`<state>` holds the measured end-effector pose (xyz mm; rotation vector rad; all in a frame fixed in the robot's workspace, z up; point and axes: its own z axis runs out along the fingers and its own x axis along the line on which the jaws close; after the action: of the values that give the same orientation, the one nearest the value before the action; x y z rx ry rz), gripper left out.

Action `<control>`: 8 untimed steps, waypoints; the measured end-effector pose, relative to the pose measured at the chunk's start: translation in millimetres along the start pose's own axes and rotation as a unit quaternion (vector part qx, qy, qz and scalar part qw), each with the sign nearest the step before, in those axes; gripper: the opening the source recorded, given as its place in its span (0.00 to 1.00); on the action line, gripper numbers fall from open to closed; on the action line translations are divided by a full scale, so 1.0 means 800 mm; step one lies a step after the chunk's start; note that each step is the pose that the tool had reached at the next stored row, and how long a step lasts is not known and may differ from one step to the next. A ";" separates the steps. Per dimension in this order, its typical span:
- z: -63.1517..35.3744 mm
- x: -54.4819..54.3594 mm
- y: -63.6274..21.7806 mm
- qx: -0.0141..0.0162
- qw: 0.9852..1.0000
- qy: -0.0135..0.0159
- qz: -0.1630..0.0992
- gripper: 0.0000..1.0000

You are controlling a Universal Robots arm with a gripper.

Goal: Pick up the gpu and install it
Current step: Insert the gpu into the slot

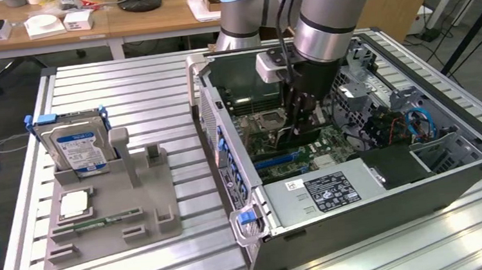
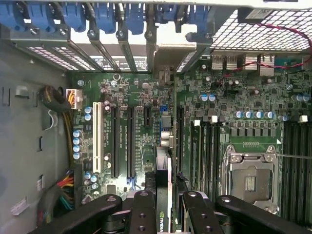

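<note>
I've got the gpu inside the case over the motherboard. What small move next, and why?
Probably ease straight down, slowly. In the wrist view the gripper holds the gpu edge-on, its length running along the expansion slots and its far end toward the rear bracket openings. The exterior view shows the card hanging just above the motherboard; I cannot tell whether it is seated.

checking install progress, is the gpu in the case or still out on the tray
In the case: the gpu stands edge-on between the gripper fingers, over the motherboard slots. Whether it is seated, cannot tell.
</note>
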<state>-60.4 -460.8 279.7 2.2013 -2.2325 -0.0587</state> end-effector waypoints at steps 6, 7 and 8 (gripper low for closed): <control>0.002 0.000 0.001 0.000 1.000 0.000 0.000 0.26; 0.003 0.000 0.002 0.000 1.000 0.000 0.000 0.26; 0.005 0.000 0.003 0.001 1.000 0.000 0.000 0.26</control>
<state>-62.9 -460.8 276.1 2.2023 -2.2334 -0.0568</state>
